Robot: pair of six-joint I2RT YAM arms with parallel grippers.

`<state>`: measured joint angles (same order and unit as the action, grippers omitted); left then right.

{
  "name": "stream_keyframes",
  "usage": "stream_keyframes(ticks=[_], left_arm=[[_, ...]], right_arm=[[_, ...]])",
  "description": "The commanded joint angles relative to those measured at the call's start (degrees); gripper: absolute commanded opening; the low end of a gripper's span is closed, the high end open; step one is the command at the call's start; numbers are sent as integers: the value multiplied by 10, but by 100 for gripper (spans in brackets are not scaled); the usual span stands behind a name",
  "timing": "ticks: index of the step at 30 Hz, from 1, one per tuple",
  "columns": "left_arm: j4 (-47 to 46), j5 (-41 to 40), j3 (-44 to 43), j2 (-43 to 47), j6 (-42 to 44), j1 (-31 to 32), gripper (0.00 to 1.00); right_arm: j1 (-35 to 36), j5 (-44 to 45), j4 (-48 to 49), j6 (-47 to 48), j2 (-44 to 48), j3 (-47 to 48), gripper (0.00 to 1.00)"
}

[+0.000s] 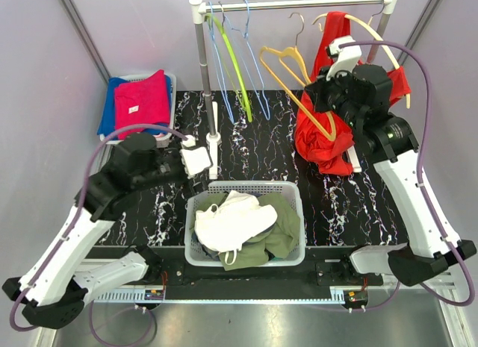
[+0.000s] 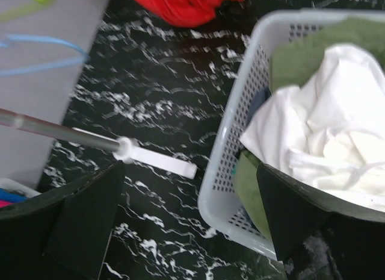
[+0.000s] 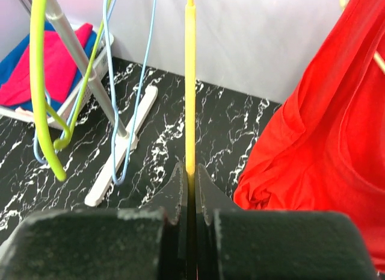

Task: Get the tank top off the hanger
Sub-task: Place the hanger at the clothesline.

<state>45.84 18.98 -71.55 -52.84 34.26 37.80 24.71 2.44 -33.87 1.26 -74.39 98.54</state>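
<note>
right jaws pinching the yellow plastic hanger [image 3: 190, 81]
red tank top [image 1: 325, 142] bunched at the black marbled worktop's [image 1: 261, 149] far right corner; left jaws spread by the white basket [image 2: 234, 141].

The red tank top [image 1: 326, 142] hung bunched at the right end of the rail [image 1: 299, 3], draped over a cream hanger [image 1: 390, 57] whose arm curved out past the cloth. Its lower folds sagged in a heap toward the table's [image 1: 261, 149] back right part. Just left of it a yellow hanger [image 1: 287, 84] slanted, its long bar running down into the red folds and pinched in the right gripper [image 3: 190, 171].
</note>
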Motion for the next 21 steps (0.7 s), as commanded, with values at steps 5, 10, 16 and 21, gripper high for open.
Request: stream_keyframes(ticks=[5,10,16,21], left_arm=[[14,-11,-103,17,-3,2,99],[1,-34,-163,19,-20,2,99],[-18,-45,-221,12,-34,-1,99],[-23,-62,-215,15,-22,-2,99]], right_arm=[[2,13,57,17,-37,81,0],[-2,12,64,23,-84,116,0],[-14,2,65,16,-134,154,0],[-25,-8,69,8,-151,160,0]])
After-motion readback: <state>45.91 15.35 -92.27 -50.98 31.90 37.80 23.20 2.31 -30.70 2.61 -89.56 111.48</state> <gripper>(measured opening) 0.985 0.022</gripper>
